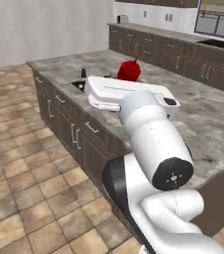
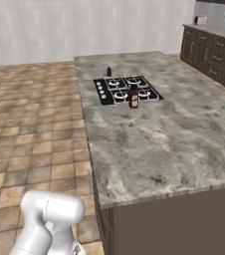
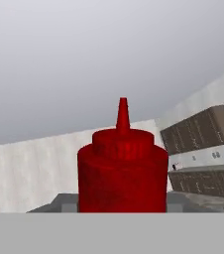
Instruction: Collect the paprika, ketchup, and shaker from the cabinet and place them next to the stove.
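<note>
The ketchup [image 3: 122, 168], a bright red squeeze bottle with a pointed nozzle, stands upright right in front of the hand camera. It is also seen above the island [image 1: 129, 70], just beyond my white hand. My gripper is shut on it, and the fingers are hidden behind the hand. The paprika [image 2: 133, 98], a dark jar with a white-and-red label, stands at the near edge of the stove [image 2: 115, 90]. The small dark shaker [image 2: 109, 71] sits on the counter just past the stove's far side, and it also shows beside the stove's corner [image 1: 83, 73]. The cabinet is out of view.
The stove is set into a long grey stone island [image 2: 154, 144] with dark drawers [image 1: 74, 131] along its side. Tiled floor [image 1: 25, 173] lies to the left. More dark cabinets and a sink [image 1: 218, 43] run along the far wall.
</note>
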